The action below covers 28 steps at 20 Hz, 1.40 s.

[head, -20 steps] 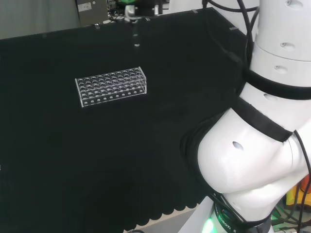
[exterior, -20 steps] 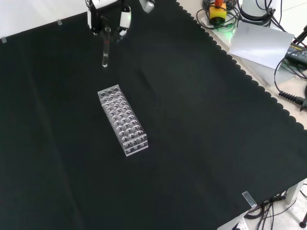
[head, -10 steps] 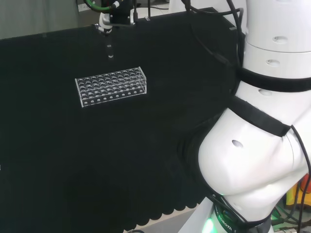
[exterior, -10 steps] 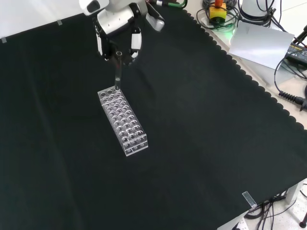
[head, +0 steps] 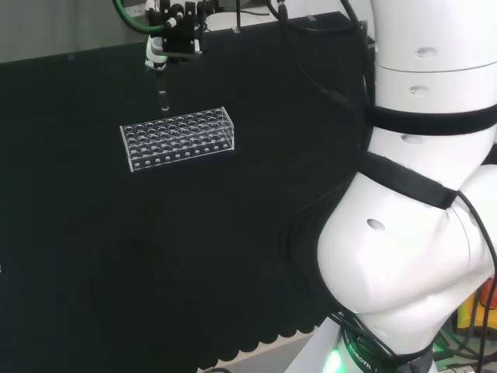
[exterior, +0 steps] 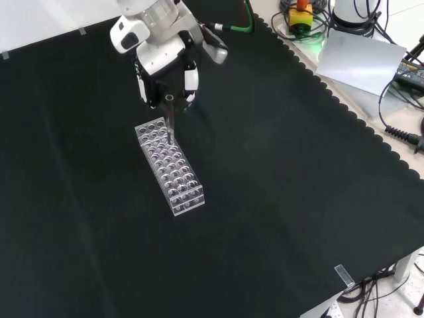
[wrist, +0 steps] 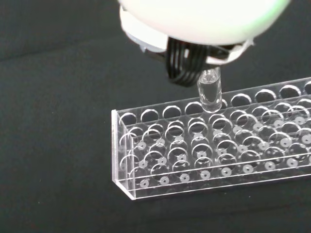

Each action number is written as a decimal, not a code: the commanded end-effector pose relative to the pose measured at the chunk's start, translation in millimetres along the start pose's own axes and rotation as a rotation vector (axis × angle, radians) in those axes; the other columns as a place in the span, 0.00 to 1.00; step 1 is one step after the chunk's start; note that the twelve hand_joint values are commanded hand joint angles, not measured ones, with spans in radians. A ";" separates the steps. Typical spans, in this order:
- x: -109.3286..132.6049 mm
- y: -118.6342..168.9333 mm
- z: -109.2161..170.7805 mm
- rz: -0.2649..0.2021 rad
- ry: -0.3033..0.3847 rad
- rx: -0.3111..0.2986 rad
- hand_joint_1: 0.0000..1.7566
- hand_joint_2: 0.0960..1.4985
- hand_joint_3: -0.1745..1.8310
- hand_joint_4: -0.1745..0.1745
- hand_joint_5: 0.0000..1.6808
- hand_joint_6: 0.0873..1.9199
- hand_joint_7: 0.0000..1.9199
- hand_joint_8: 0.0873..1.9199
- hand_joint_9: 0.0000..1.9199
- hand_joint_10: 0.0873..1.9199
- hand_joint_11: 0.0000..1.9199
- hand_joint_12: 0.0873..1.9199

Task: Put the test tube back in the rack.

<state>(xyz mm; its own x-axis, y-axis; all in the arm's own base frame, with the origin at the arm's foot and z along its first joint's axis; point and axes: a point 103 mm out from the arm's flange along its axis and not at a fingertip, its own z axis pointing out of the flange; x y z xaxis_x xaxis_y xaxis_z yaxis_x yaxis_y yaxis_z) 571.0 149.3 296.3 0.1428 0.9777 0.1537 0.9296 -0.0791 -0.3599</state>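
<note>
In the front view, the near third of the black-cloth tabletop (exterior: 278, 218) is bare cloth. Farther in, left of centre, lies the clear plastic test tube rack (exterior: 169, 165), a long block of round holes running from near right to far left. No other tube can be made out in it.

At the rack's far end the clear glass test tube (exterior: 169, 119) hangs upright, its rounded bottom just over the holes of the far rows. The wrist view shows that tip (wrist: 210, 94) poised above a hole in the rack's (wrist: 214, 141) back row, apart from the plastic as far as can be told.

Above it, the black and white hand (exterior: 165, 63) reaches in from the far side, its fingers (exterior: 191, 79) curled down around the tube's upper end and pinching it.

In the head view the hand (head: 175, 35) holds the tube (head: 161, 97) just beyond the rack's (head: 178, 138) far edge.
</note>
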 end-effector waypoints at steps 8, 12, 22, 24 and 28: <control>9.0 29.6 27.7 0.002 0.011 0.065 0.82 0.32 0.48 0.00 0.77 0.31 0.70 0.33 0.69 0.30 0.64 0.43; 1.8 36.7 32.5 0.021 0.016 0.072 0.82 0.32 0.48 0.00 0.77 0.31 0.70 0.33 0.69 0.30 0.64 0.43; -23.1 43.6 33.8 0.038 0.072 0.090 0.82 0.32 0.49 0.00 0.77 0.31 0.70 0.33 0.69 0.30 0.64 0.43; -23.5 44.3 34.4 0.036 0.073 0.092 0.82 0.32 0.49 0.00 0.77 0.31 0.70 0.33 0.69 0.30 0.64 0.43; -8.6 49.0 38.0 0.038 0.068 0.092 0.82 0.32 0.49 0.00 0.77 0.31 0.70 0.33 0.69 0.30 0.64 0.43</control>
<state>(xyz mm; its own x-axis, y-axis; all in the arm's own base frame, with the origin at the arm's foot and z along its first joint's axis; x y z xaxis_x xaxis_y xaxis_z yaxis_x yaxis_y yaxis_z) 598.9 131.4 246.3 0.2023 0.9579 0.2040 0.8904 -0.0932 -0.4456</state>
